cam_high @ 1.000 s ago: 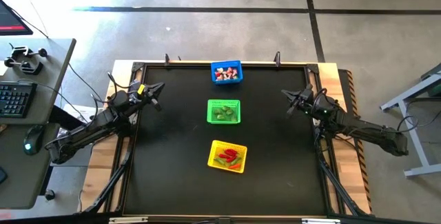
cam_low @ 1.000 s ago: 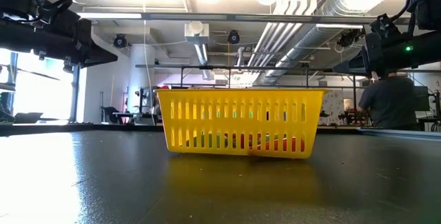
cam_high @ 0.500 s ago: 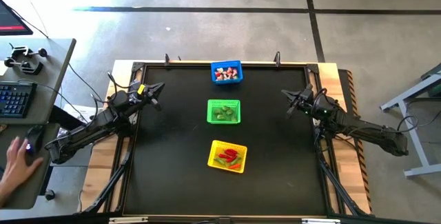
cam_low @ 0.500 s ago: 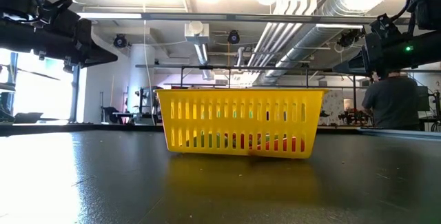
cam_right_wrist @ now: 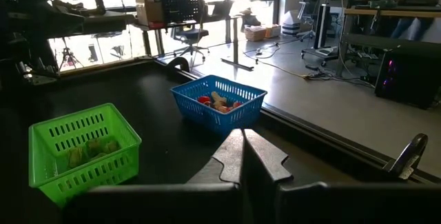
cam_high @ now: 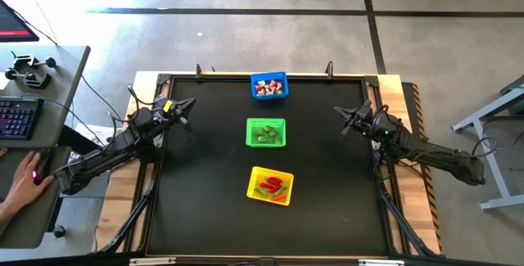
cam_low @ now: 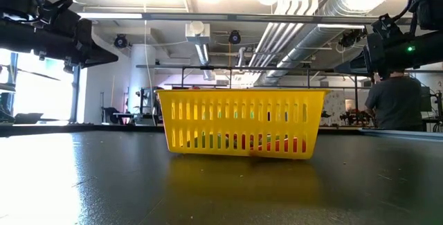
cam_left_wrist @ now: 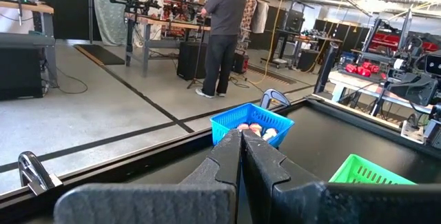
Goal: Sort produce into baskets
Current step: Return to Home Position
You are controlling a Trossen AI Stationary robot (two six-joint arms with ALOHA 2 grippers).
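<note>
Item: sorting table (cam_high: 205,176), black top, late in the job. Baskets, three, in a line down the middle and well apart from one another: one blue basket (cam_high: 268,75) at the far edge, one green basket (cam_high: 249,132) at the centre, one yellow basket (cam_low: 242,107) nearest the low camera. Contents: white-and-red mushroom pieces (cam_high: 268,88) in the blue, green leafy bits (cam_high: 265,135) in the green, red chillies (cam_high: 273,185) with some green among them in the yellow. The pieces are too small and heaped to count singly; each basket holds several. Every piece of produce I can find lies inside a basket. Grippers, two, both carrying nothing: the left gripper (cam_high: 187,105) hangs over the table's left edge, and its wrist view shows the fingers pressed together; the right gripper (cam_high: 342,119) hangs over the right edge, level with the green basket, fingers likewise pressed together. Step in hand, as judged: sorting looks complete and the arms are parking at home. The next move calls for no grasp, only folding each arm to rest clear of the baskets. Also present: one person's hand (cam_high: 20,186) at a desk beside the table.
</note>
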